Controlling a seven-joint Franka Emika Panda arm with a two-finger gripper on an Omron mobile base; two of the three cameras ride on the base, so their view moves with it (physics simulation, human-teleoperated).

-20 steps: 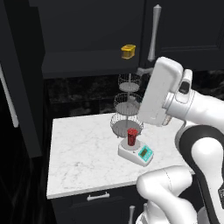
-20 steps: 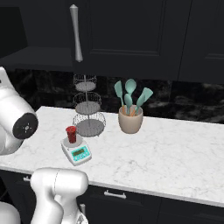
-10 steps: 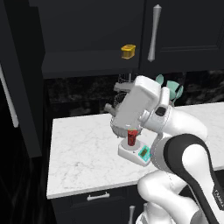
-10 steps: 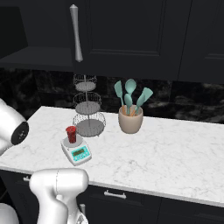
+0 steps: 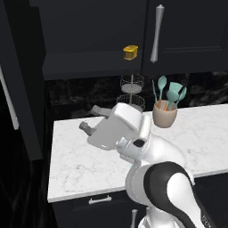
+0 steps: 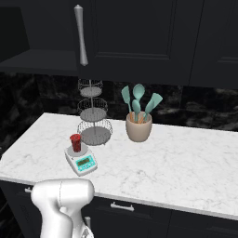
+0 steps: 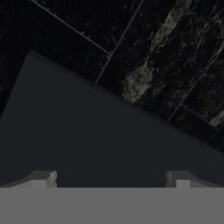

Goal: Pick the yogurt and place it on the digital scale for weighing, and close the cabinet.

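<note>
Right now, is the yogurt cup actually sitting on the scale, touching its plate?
Touching. In the right base view the yogurt stands upright on the grey round plate of the digital scale, with no gap under its base.

One red yogurt cup, one digital scale, one tiered wire basket stand, one beige pot holding four teal utensils, and one yellow container on the cabinet shelf. Several silver bar handles show.
</note>
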